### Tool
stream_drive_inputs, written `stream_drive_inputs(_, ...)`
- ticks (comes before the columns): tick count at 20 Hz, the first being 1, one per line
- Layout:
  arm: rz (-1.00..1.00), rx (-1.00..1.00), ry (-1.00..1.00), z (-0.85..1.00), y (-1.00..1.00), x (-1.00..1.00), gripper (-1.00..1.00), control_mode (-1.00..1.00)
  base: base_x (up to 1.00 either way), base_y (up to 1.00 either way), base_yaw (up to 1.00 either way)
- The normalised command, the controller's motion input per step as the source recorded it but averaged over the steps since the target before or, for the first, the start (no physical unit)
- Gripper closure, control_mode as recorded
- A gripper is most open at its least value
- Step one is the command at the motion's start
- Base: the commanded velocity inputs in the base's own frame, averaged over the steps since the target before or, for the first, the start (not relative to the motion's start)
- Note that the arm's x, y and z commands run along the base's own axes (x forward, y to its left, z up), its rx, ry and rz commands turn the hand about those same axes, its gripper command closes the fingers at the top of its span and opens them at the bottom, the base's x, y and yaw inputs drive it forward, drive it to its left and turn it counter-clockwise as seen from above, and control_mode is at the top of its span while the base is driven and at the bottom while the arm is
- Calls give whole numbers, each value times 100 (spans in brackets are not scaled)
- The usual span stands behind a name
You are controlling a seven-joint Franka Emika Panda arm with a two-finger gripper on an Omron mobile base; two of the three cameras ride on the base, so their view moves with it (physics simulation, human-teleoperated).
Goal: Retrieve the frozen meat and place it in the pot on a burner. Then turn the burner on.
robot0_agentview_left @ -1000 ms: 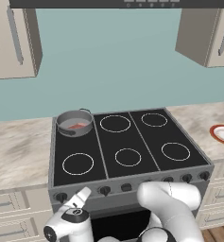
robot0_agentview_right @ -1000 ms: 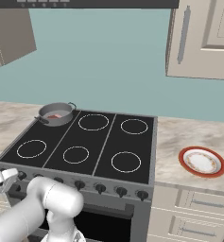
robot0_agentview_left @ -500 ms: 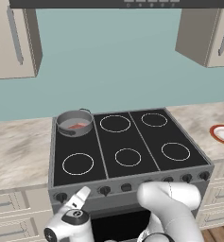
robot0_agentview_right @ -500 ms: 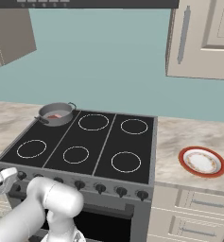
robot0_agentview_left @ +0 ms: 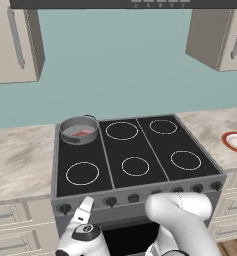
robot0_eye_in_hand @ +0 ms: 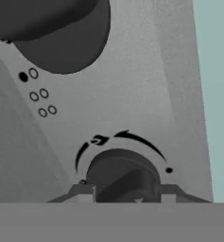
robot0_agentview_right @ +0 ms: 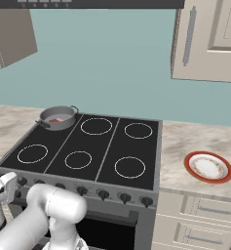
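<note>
Knob-turning step in hand: frozen meat (robot0_agentview_left: 81, 133) lies inside pot (robot0_agentview_left: 79, 129) on burner (robot0_agentview_left: 80, 136) at cooktop's 10 o'clock corner. Gripper (robot0_eye_in_hand: 126, 194) low at stove front; jaws straddle dark knob (robot0_eye_in_hand: 123, 173), whether clamped cannot tell. Next move calls for firm pinch, then twist. Plate (robot0_agentview_right: 208, 167) sits on counter at 3 o'clock.

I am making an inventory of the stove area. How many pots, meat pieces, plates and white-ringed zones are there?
Pot: 1
Meat: 1
Plate: 1
Ringed zones: 5
Total: 8
</note>
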Motion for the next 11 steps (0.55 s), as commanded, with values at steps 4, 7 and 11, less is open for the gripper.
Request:
stream_drive_inputs(4,17,-18,5,-11,0,0,100,-100,0,0,0)
stream_drive_inputs(7,16,-17,6,-13,0,0,100,-100,0,0,0)
stream_drive_inputs(11,14,-9,4,-3,0,0,100,-100,0,0,0)
